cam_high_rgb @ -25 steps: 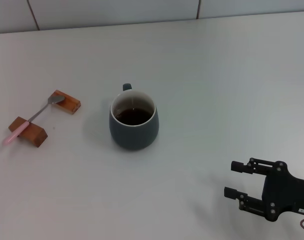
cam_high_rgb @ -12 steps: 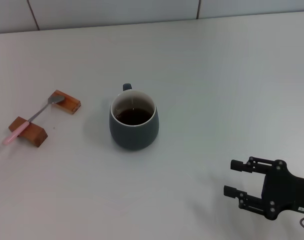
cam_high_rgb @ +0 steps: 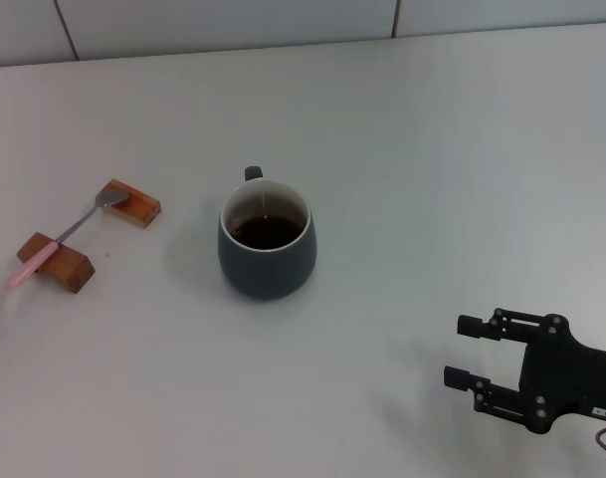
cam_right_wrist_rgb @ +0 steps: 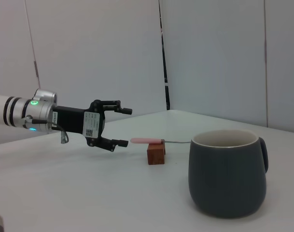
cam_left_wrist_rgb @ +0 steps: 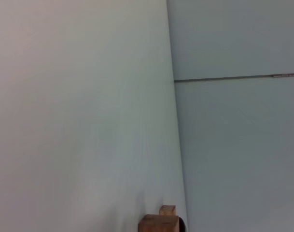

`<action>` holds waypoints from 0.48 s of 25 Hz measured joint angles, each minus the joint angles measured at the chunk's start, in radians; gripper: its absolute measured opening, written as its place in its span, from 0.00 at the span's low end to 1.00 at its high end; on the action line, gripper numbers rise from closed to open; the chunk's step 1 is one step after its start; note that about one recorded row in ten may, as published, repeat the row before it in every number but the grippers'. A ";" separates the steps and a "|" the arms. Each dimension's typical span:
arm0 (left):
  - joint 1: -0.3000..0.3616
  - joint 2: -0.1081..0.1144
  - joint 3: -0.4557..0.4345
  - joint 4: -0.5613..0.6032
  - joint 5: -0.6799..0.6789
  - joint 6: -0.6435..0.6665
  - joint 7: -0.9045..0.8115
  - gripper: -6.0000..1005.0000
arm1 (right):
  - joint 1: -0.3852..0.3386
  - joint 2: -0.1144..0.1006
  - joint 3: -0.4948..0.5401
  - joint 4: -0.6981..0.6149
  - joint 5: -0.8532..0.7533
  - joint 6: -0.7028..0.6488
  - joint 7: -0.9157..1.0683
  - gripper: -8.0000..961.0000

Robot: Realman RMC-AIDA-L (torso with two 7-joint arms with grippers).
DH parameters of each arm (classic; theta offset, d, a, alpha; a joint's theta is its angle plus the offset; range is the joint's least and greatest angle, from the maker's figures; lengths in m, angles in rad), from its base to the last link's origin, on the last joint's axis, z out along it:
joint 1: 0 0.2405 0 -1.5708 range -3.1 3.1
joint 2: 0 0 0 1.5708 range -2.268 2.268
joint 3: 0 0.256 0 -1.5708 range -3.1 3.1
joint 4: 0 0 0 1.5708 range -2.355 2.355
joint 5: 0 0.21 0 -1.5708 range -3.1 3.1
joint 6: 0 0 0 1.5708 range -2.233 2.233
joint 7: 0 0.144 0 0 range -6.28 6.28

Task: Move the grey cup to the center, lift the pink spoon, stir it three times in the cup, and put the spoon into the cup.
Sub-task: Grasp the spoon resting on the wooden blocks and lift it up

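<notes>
Now we go for the pink spoon [cam_high_rgb: 46,249], bridged across two wooden blocks [cam_high_rgb: 56,261] left of the grey cup [cam_high_rgb: 267,240], which sits mid-table. Our left gripper [cam_right_wrist_rgb: 119,127], fingers apart, nears the handle end; we should pinch the pink handle squarely. Our right gripper [cam_high_rgb: 472,351] waits open, well clear.

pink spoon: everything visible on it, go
The pink spoon is slim: pale pink handle, thin metal neck, small silver bowl. It lies bridged across two brown wooden blocks, handle end on the nearer block and overhanging it, bowl on the farther block. It sits left of the grey cup, apart from it. In the right wrist view the left gripper, fingers open, is near its handle end; contact cannot be told.
</notes>
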 joint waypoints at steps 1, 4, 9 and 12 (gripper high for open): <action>0.000 0.000 0.001 0.000 0.001 -0.002 -0.001 0.75 | 0.000 0.000 0.000 0.000 0.000 0.000 0.000 0.63; -0.001 -0.002 0.004 -0.001 0.003 -0.008 -0.001 0.75 | 0.002 0.000 0.000 0.000 0.000 0.003 0.000 0.63; -0.012 -0.001 0.007 -0.027 0.012 -0.012 -0.003 0.75 | 0.004 0.000 0.000 0.001 0.000 0.005 0.000 0.63; -0.017 -0.002 0.009 -0.033 0.020 -0.024 -0.003 0.74 | 0.007 0.000 0.000 0.002 0.000 0.006 0.001 0.63</action>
